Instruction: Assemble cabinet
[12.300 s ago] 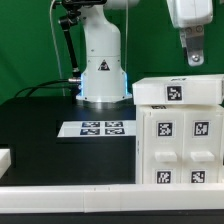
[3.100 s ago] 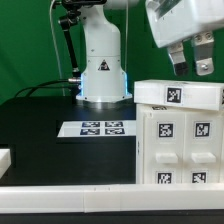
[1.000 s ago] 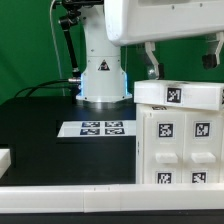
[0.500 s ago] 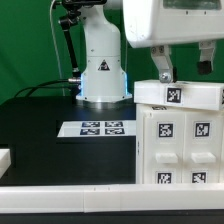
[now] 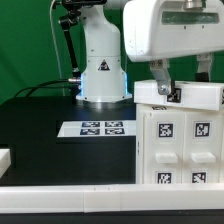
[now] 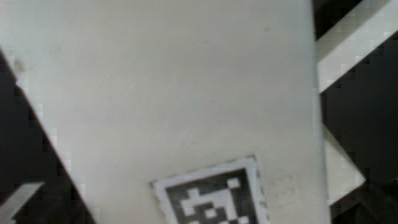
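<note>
Tool point(image 5: 186, 88) right over the cabinet point(image 5: 178, 140), and the whole play turns on that: the cabinet sits straight beneath it, with the top panel point(image 5: 180, 95) between the two fingers. One finger point(image 5: 160, 76) reaches down in front of the panel's near face beside its marker tag point(image 5: 175, 94); the other shows at the exterior view's right edge, partly cut off. The jaws stand spread wide and hold nothing.

Top panel's long axis runs across the exterior view, left to right, and the fingers appear to sit apart across that line. They straddle the shorter span, not the long side. The wrist view is filled by the white panel face running slantwise, one tag low on it point(image 6: 214, 195), dark gaps on either side.

Now the surface. The cabinet stands upright on the black table point(image 5: 50, 120) at the near corner on the exterior view's right, tagged front panels facing the camera. The plastic looks smooth and hard, so a firm square pinch is probably needed or the panel may slip.

Room next. Open black table stretches off to the exterior view's left. The marker board point(image 5: 95, 128) lies flat mid-table, just beside the cabinet's left side. The arm's base point(image 5: 100, 70) stands at the far edge. A small white block point(image 5: 4, 157) shows at the near left edge.
</note>
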`<action>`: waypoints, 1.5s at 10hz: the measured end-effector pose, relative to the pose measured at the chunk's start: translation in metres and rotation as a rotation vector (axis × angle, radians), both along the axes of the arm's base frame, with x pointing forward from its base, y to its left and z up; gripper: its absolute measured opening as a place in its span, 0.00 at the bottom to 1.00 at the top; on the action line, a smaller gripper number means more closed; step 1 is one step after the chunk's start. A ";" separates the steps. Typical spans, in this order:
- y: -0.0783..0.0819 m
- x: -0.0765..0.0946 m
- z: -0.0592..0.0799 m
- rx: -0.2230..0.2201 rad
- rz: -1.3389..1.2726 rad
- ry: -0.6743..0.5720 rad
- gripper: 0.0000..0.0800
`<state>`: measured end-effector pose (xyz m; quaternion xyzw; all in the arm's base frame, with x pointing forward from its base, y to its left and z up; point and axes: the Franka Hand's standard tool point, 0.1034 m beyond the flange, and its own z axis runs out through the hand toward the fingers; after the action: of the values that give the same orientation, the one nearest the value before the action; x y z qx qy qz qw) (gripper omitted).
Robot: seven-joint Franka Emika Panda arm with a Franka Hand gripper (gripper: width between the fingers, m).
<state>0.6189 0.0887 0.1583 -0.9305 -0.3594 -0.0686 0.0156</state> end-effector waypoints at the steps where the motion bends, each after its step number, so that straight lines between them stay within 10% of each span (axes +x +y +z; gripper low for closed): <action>1: -0.002 0.000 0.000 0.000 -0.003 0.001 0.84; 2: -0.003 0.000 0.000 0.000 -0.006 0.001 0.69; 15: -0.007 0.008 -0.001 0.116 -0.787 -0.011 0.70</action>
<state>0.6267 0.0812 0.1574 -0.9943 0.0288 -0.0947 0.0386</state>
